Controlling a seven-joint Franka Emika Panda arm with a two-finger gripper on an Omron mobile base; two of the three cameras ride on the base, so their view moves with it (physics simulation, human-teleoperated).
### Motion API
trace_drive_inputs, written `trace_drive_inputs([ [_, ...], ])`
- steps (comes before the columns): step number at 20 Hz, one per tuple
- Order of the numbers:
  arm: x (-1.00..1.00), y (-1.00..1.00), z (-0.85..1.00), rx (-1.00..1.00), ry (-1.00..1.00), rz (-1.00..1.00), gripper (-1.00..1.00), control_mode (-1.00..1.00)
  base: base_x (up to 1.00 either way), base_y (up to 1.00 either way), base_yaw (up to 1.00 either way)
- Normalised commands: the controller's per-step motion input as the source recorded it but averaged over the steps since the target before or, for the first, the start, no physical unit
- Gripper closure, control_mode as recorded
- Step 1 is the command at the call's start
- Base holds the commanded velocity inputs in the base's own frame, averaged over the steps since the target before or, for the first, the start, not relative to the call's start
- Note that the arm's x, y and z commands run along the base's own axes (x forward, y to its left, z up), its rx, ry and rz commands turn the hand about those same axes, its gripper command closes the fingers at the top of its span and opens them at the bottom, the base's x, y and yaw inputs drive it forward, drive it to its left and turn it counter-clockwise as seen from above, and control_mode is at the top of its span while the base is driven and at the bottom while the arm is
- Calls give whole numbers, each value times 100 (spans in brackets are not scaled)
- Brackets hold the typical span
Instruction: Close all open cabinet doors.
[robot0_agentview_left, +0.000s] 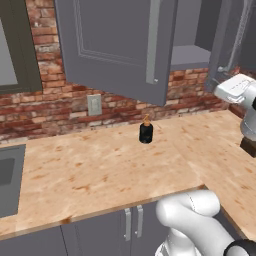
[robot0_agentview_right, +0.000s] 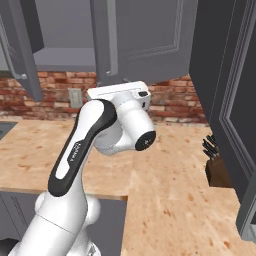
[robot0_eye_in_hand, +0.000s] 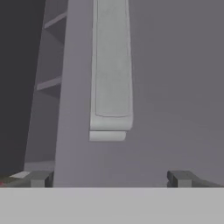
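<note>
- Above the worktop (robot0_agentview_left: 100, 165), left base view: a big grey cabinet door (robot0_agentview_left: 117, 45) hangs swung open, silver bar handle (robot0_agentview_left: 152, 42) along its right edge.
- Behind it, an open cabinet shelf (robot0_agentview_left: 190, 55); further right a second open door (robot0_agentview_left: 227, 40), seen edge-on, with its own handle.
- Below on the back brick wall, a wall outlet (robot0_agentview_left: 94, 104); a small dark bottle (robot0_agentview_left: 145, 131) stands upright near the worktop's back edge.
- Sink (robot0_agentview_left: 10, 177) at the worktop's left edge.
- Knife block (robot0_agentview_right: 216, 167) near the worktop's right end, right base view.
- Hand view: gripper (robot0_eye_in_hand: 111, 178) faces a door handle (robot0_eye_in_hand: 110, 87) up close, fingers spread wide, holding nothing, tips apart from the handle.
</note>
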Motion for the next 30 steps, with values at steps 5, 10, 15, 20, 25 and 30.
trace_drive_inputs([
  [5, 52, 1, -1, 0, 0, 0, -100, -100, 0, 0, 0],
  [10, 41, 0, -4, 0, 0, 0, -100, -100, 0, 0, 0],
  [15, 34, 0, -1, 0, 0, 0, -100, -100, 0, 0, 0],
  [20, 42, 0, 0, 0, 0, 0, -100, -100, 0, 0, 0],
  [25, 28, 0, 0, 0, 0, 2, -100, -100, 0, 0, 0],
  [30, 22, 0, 0, 0, 0, 0, -100, -100, 0, 0, 0],
])
